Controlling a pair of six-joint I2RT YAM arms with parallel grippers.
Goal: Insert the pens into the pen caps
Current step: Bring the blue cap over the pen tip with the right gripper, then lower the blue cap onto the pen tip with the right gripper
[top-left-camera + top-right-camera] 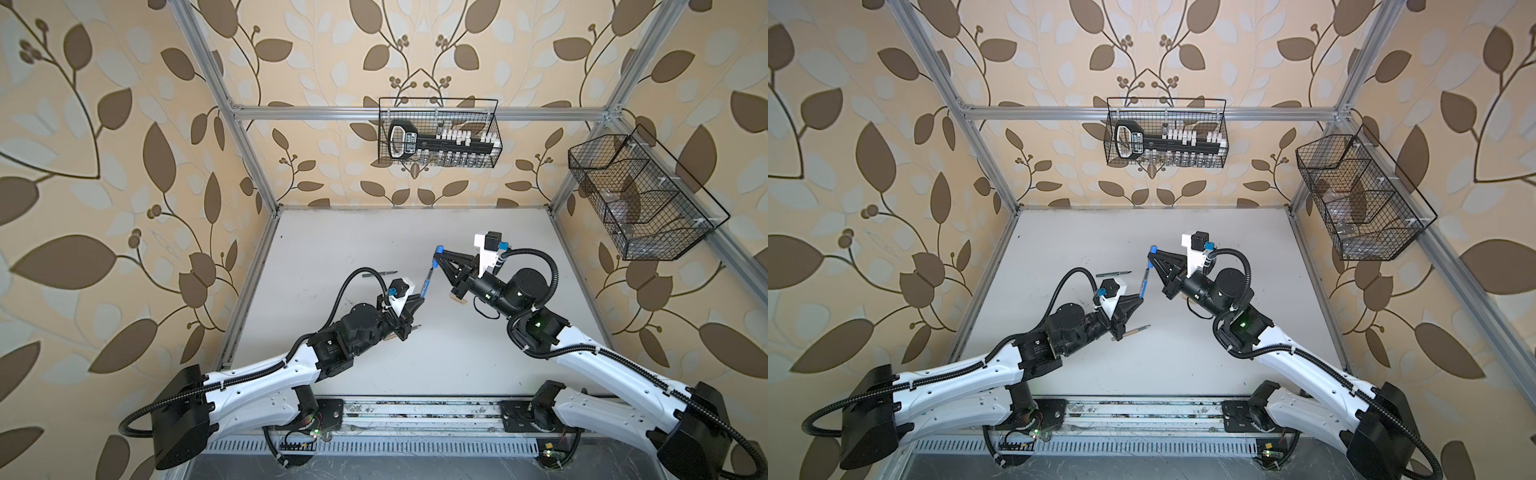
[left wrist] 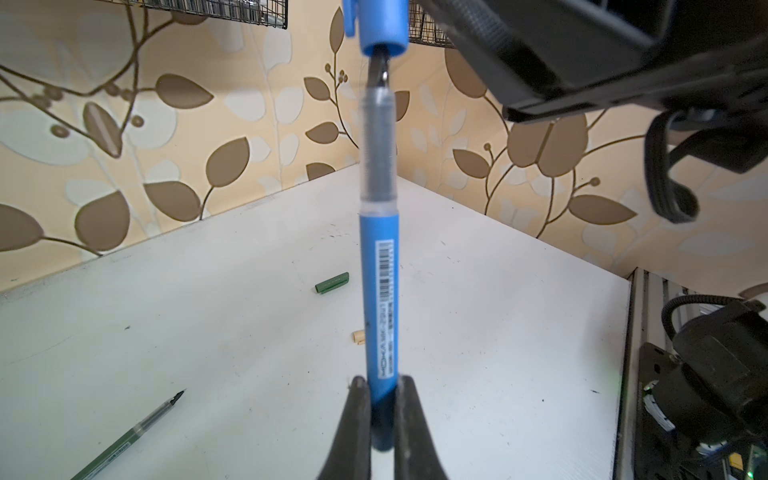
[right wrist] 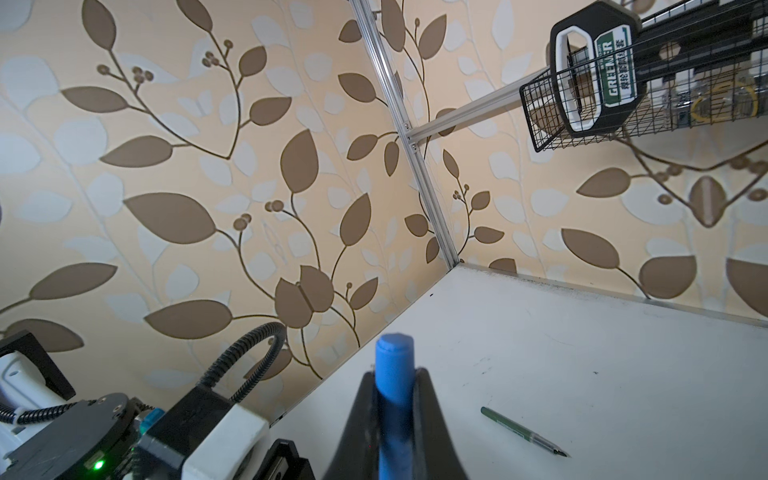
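- Left gripper [image 2: 382,386] is clamped narrow on the lower barrel of the blue pen [image 2: 380,291]. The pen is held up off the table [image 1: 332,249], tip end pointing toward the right arm.
- Right gripper [image 3: 395,382] is pinched on the blue cap [image 3: 394,365], also in the air above mid-table.
- In the left wrist view the pen's dark tip sits right at the open mouth of the blue cap [image 2: 382,25], just entering. The clear grip section is not yet inside.
- Green pen [image 1: 1113,273] lies flat on the table, uncapped, behind the left arm.
- Green cap [image 2: 331,283] lies on its side, well apart from the green pen.
- Tan pen [image 1: 1136,330] lies on the table, partly under the left gripper.
- Tan cap [image 2: 358,336] is on the table, half hidden behind the blue pen.
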